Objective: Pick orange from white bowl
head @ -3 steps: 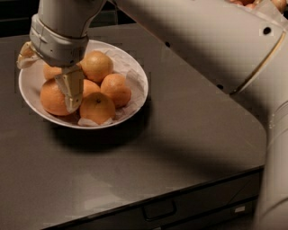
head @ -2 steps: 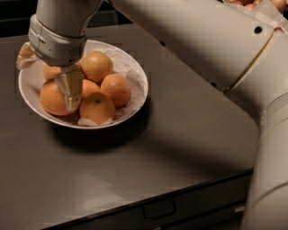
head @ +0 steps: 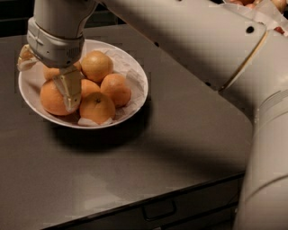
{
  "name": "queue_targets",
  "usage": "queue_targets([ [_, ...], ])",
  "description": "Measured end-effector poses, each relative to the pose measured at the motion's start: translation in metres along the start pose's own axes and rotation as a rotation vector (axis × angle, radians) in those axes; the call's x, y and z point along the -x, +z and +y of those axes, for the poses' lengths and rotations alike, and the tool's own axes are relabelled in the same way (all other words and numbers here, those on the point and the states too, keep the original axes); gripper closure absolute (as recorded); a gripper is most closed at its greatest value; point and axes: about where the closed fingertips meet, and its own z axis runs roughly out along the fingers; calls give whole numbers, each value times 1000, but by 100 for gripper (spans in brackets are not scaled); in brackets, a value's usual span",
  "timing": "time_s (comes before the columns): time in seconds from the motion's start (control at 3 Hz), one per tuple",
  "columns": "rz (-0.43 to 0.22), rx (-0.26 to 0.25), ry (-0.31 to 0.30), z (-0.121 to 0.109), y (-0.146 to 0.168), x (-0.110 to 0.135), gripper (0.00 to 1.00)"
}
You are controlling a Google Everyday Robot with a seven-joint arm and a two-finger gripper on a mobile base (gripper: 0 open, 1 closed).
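Note:
The white bowl [head: 135, 74], wide and shallow with crumpled white paper, stands on the dark table at the left. It holds several oranges. The orange [head: 48, 99], the largest and deepest in colour, lies at the bowl's left front. My gripper [head: 58, 87] reaches down into the bowl from above and sits right at this orange, against its right side. Its finger hides part of the orange's right side, and its wrist part of the bowl's back. A smaller orange with a green stem dot [head: 97, 107] lies at the front, and a paler one [head: 96, 65] at the back.
My white arm [head: 202, 40] spans from the upper middle to the right edge, over the table's right side. A bowl with red berries [head: 265, 9] peeks in at the top right. The table's front edge with a drawer handle [head: 157, 209] is below.
Almost none. The gripper stays at the same place in the bowl; only the arm's upper part has shifted slightly.

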Motion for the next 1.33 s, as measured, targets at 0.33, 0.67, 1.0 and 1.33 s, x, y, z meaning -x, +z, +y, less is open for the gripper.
queue_targets([
  [0.33,24,20,14,2,4,-2,19],
  [0.67,51,45,19,2,8,-2,19],
  [1.0,74,54,19,3,9,-3,18],
  [1.33,90,53,16,2,10,-4,18],
])
